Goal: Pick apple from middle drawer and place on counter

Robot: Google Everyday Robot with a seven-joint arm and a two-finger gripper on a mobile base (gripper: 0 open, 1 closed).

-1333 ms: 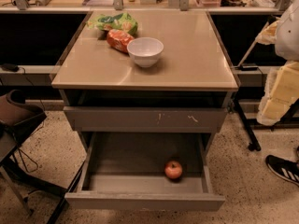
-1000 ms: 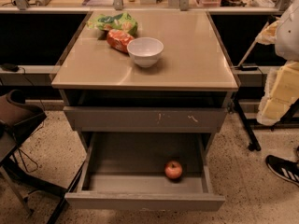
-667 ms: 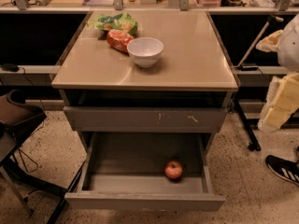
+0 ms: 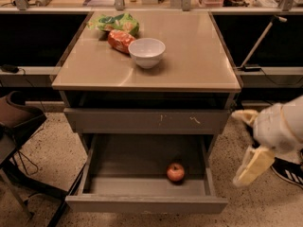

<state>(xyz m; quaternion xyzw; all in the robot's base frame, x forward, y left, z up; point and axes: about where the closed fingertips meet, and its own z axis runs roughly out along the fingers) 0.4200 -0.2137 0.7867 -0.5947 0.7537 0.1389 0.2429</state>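
Observation:
The apple, small and red, lies on the floor of the open middle drawer, right of centre and near its plain front panel. The tan counter tops the grey cabinet. My gripper hangs to the right of the cabinet, at about drawer height and outside the drawer. Its two yellowish fingers are spread apart and hold nothing. It is well clear of the apple.
A white bowl, an orange-red snack bag and a green bag sit on the counter's back left. A shut drawer front with white scratches is above the open drawer. A chair stands at left, a shoe at right.
My gripper has moved down and to the left, from beside the counter's right edge to drawer height. The apple and the things on the counter have not moved.

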